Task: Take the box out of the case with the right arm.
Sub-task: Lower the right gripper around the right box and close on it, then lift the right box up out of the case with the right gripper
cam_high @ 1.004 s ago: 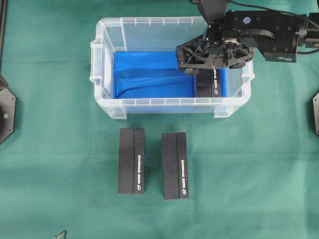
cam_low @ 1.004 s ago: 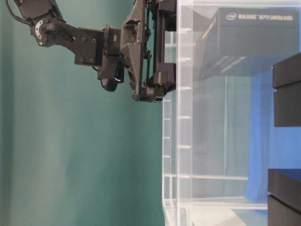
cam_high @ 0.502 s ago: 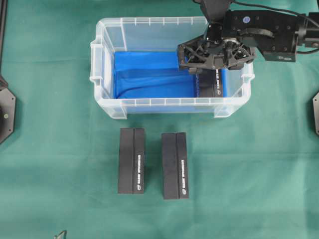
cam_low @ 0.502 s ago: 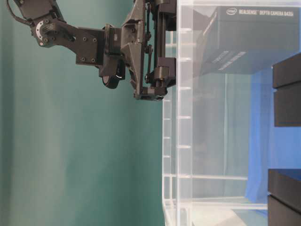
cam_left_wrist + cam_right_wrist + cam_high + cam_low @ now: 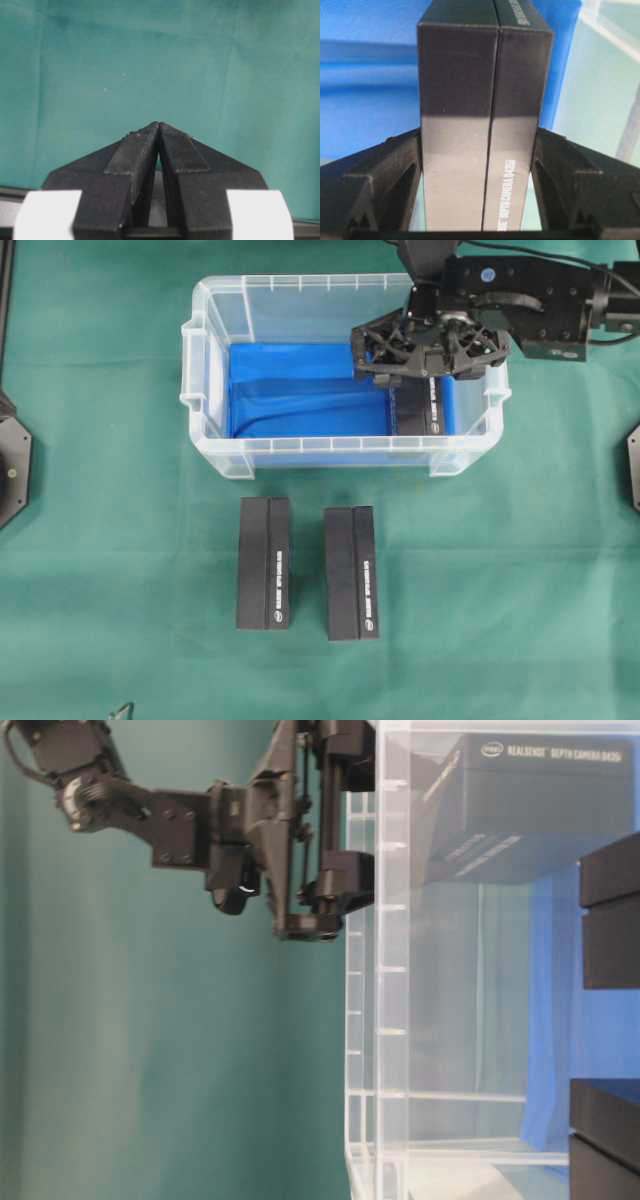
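The right gripper [image 5: 425, 368] sits at the upper right of the overhead view, over the right end of the case [image 5: 200, 370], and it is clamped on the box [image 5: 485, 100]: in the right wrist view both black fingers [image 5: 385, 180] press against the box's two long sides. The left gripper [image 5: 159, 131] is pressed closed on nothing, its fingertips meeting above plain cloth.

A green cloth [image 5: 500, 590] covers the whole work surface, lightly creased. In the table-level view the same green fills the left half behind the arm. The case has clear walls and a bright blue lining [image 5: 300, 390].

The box is inside the case, at its right end against the blue lining, partly hidden under the gripper from above. Its long axis runs top to bottom in the overhead view, the white lettering along its right edge.

Two other black boxes [image 5: 265, 562] lie on the cloth below the case, near the centre of the overhead view, side by side but apart, both lengthwise top to bottom.
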{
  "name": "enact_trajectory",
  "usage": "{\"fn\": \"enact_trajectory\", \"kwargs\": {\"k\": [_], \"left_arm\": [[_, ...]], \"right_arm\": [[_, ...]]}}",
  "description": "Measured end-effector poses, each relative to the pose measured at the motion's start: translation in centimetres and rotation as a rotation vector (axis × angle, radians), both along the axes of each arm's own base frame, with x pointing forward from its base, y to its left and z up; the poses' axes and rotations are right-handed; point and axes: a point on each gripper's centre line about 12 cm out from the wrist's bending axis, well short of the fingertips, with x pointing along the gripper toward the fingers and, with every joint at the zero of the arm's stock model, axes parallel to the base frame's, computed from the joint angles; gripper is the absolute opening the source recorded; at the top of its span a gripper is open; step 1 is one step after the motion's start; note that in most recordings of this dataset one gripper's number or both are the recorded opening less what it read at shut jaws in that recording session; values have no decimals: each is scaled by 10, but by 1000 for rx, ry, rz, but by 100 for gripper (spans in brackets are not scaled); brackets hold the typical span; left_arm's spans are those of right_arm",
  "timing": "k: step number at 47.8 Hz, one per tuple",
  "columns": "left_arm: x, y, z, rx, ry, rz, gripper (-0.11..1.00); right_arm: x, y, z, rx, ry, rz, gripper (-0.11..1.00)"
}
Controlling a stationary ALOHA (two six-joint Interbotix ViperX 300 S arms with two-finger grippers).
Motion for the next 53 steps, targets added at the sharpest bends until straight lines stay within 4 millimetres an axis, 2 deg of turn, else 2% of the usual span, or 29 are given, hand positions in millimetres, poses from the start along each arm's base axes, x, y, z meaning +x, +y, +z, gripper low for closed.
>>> {"fn": "enact_trajectory", "kwargs": {"k": [11,32,44,53], "left_arm": [[-1,0,0,0,-2,0,2],[-2,0,1,1,-6,-1,2],[-2,0,1,1,-6,-3,2],[-2,0,1,1,-6,-1,2]], "right_arm": [[1,1,28,2,20,-3,64],[-9,5,110,-40,33,-7,64],[-9,3,140,-65,13,-16,64],[-12,7,155,-64,23,-17,64]]}}
